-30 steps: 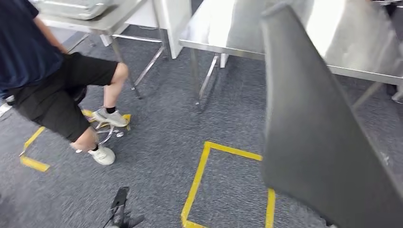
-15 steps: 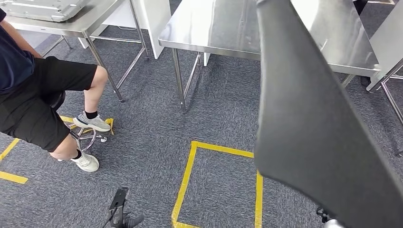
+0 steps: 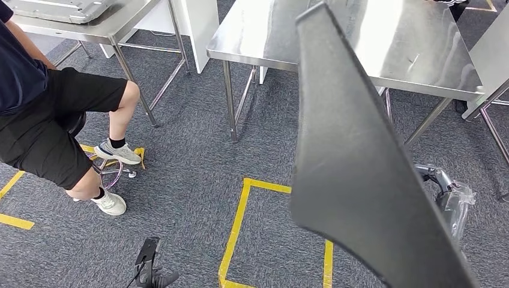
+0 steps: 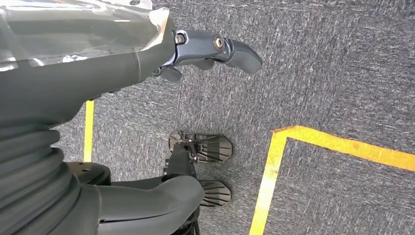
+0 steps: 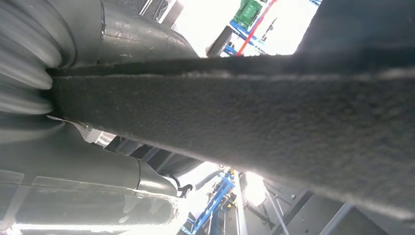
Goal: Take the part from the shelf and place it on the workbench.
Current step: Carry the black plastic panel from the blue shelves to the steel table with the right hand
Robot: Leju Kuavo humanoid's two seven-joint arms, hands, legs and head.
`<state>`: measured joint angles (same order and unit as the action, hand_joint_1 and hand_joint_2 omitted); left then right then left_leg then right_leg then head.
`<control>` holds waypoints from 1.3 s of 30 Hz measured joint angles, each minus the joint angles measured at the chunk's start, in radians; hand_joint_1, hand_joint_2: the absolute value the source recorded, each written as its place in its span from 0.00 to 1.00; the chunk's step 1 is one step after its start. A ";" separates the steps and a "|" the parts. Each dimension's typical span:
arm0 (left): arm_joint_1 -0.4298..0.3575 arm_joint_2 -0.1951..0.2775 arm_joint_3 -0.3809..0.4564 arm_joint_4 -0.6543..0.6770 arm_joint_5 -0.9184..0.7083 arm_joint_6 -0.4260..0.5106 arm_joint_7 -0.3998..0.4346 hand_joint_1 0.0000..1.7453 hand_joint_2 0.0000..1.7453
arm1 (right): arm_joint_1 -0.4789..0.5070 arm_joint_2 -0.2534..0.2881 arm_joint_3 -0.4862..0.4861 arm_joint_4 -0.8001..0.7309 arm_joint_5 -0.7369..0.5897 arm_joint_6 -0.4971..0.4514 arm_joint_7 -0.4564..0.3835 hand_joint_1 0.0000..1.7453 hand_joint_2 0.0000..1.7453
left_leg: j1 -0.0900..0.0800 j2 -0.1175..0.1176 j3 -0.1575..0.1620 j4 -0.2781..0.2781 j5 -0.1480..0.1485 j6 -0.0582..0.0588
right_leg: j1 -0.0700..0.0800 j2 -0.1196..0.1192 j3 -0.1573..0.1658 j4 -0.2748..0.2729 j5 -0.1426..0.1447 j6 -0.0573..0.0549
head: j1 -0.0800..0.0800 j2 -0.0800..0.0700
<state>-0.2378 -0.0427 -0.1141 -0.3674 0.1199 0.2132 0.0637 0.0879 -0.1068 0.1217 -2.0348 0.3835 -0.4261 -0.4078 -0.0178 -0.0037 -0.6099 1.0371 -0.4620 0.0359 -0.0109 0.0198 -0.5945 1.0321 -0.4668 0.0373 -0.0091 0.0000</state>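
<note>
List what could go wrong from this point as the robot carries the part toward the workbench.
1. The large dark grey felt-like panel blocks much of the head view, so the stainless steel workbench and its legs are partly hidden; the panel's leading end could strike the bench edge.
2. The right hand holds the panel near one end only, so it may sag or slip.
3. A seated person is close by.

Grey carpeted floor (image 3: 192, 168) spreads across the scene, with a yellow tape square (image 3: 240, 222) marked near the middle and more yellow tape (image 3: 12, 221) at the far left. A person's white sneakers (image 3: 111, 203) rest on the carpet at left. Beyond stands a steel tabletop (image 3: 414, 54), shiny and bare, and at far left a 2nd tabletop (image 3: 114, 27) carrying a metal tray (image 3: 54, 9).
</note>
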 joint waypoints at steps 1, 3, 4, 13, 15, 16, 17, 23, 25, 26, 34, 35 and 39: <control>0.000 0.000 0.001 0.000 -0.002 0.000 0.000 0.00 1.00 | 0.000 0.000 0.000 0.000 0.001 0.000 0.000 1.00 1.00 | 0.000 0.000 0.000 0.000 0.000 0.000 | 0.000 0.000 0.000 0.000 0.000 0.000 | 0.000 0.000; 0.000 0.000 0.003 0.000 -0.005 0.000 0.000 0.00 1.00 | 0.000 0.000 0.000 0.000 0.003 0.001 0.000 1.00 1.00 | -0.001 0.000 0.000 0.000 0.000 0.000 | -0.001 0.000 0.000 0.000 0.000 0.000 | 0.000 0.000; 0.000 0.000 0.004 0.000 -0.007 -0.001 0.000 0.00 1.00 | 0.000 0.000 0.000 0.000 0.003 0.003 0.000 1.00 1.00 | -0.001 0.000 0.000 0.000 0.000 0.000 | -0.001 0.000 0.000 0.000 0.000 0.000 | 0.000 0.000; 0.000 0.000 0.015 0.000 -0.013 -0.004 0.000 0.00 1.00 | 0.000 0.000 0.000 0.000 -0.003 0.017 0.002 1.00 1.00 | 0.000 0.000 0.000 0.000 0.000 0.000 | -0.001 0.000 0.000 0.000 0.000 0.000 | 0.000 0.000; 0.000 0.000 0.015 0.000 -0.013 -0.004 0.000 0.00 1.00 | 0.000 0.000 0.000 0.000 -0.003 0.017 0.002 1.00 1.00 | 0.000 0.000 0.000 0.000 0.000 0.000 | -0.001 0.000 0.000 0.000 0.000 0.000 | 0.000 0.000; 0.000 0.000 0.016 0.000 -0.013 -0.004 0.000 0.00 1.00 | 0.000 0.000 0.000 0.000 -0.003 0.017 0.002 1.00 1.00 | 0.000 0.000 0.000 0.000 0.000 0.000 | -0.001 0.000 0.000 0.000 0.000 0.000 | 0.000 0.000; 0.000 0.000 0.016 0.000 -0.013 -0.004 0.000 0.00 1.00 | 0.000 0.000 0.000 0.000 -0.003 0.017 0.002 1.00 1.00 | 0.000 0.000 0.000 0.000 0.000 0.000 | -0.001 0.000 0.000 0.000 0.000 0.000 | 0.000 0.000; 0.000 0.000 0.016 0.000 -0.013 -0.004 0.000 0.00 1.00 | 0.000 0.000 0.000 0.000 -0.004 0.017 0.002 1.00 1.00 | -0.001 0.000 0.000 0.001 -0.001 0.002 | -0.003 0.000 0.000 -0.001 0.001 0.002 | 0.000 0.000; 0.000 0.000 0.016 0.000 -0.014 -0.004 0.000 0.00 1.00 | 0.000 0.000 0.000 0.000 -0.005 0.018 0.002 1.00 1.00 | -0.003 0.000 -0.001 0.003 -0.003 0.006 | -0.008 0.000 0.000 -0.002 0.002 0.004 | 0.000 0.000; 0.000 0.000 0.016 0.000 -0.014 -0.005 0.000 0.00 1.00 | 0.000 0.000 0.000 0.000 -0.006 0.018 0.002 1.00 1.00 | -0.004 0.000 -0.002 0.004 -0.003 0.009 | -0.010 0.000 0.001 -0.003 0.003 0.006 | 0.000 0.000; -0.001 -0.006 0.018 -0.005 -0.024 -0.007 0.000 0.00 1.00 | 0.003 -0.003 0.000 -0.006 -0.015 0.019 -0.001 1.00 1.00 | 0.004 0.030 0.021 -0.041 0.020 0.039 | 0.002 -0.006 -0.095 0.172 -0.076 0.002 | 0.006 0.000; -0.001 -0.007 0.019 -0.005 -0.025 -0.008 0.000 0.00 1.00 | 0.005 -0.004 0.000 -0.006 -0.016 0.019 -0.001 1.00 1.00 | 0.004 0.037 0.020 -0.041 0.019 0.038 | 0.001 -0.007 -0.126 0.233 -0.096 0.001 | 0.006 0.000; 0.000 -0.009 0.024 -0.005 -0.027 -0.009 0.000 0.00 1.00 | 0.008 -0.004 -0.001 -0.005 -0.016 0.020 -0.002 1.00 1.00 | 0.009 0.068 0.020 -0.033 0.011 0.026 | -0.012 -0.043 -0.072 0.129 -0.043 0.036 | 0.007 0.000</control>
<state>-0.2379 -0.0518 -0.0903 -0.3728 0.0931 0.2046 0.0641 0.0962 -0.1113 0.1211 -2.0401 0.3674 -0.4062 -0.4099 -0.0092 0.0639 -0.5895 1.0041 -0.4507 0.0617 -0.0230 -0.0229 -0.6667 1.1612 -0.5099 0.0733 -0.0018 0.0000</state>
